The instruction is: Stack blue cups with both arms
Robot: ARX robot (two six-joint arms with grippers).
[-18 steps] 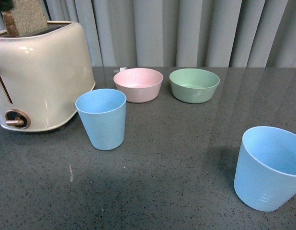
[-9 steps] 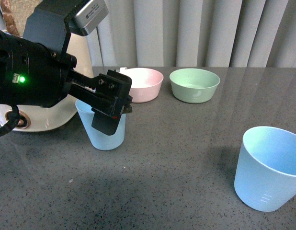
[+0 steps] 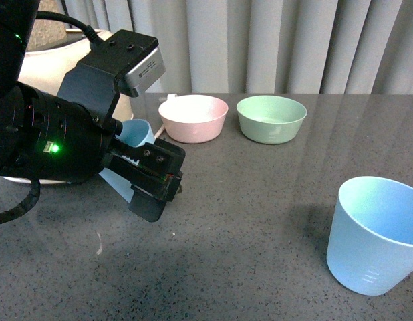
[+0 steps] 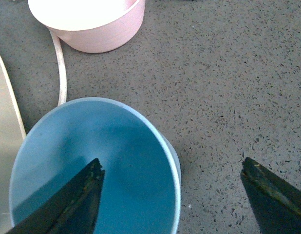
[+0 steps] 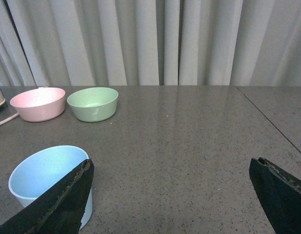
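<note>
One tipped blue cup [image 3: 135, 131] is left of centre, mostly hidden behind my left gripper [image 3: 157, 184]. In the left wrist view this cup [image 4: 92, 161] is seen from above. My left gripper [image 4: 172, 166] is open and straddles the cup's wall, with one finger over its opening and the other outside. The second blue cup [image 3: 376, 234] stands upright at the front right, with faint marks near its base. It also shows in the right wrist view [image 5: 43, 175], beside one finger of my open, empty right gripper [image 5: 170, 165]. The right arm is out of the front view.
A pink bowl [image 3: 193, 117] and a green bowl [image 3: 271, 118] stand at the back centre. A cream toaster [image 3: 53, 60] stands at the back left behind the left arm, with its white cord [image 4: 60, 63] next to the pink bowl. Grey curtains hang behind the table.
My left arm has come into the front view from the left and lowered over the left blue cup, which it now mostly hides. The right cup has not moved.
</note>
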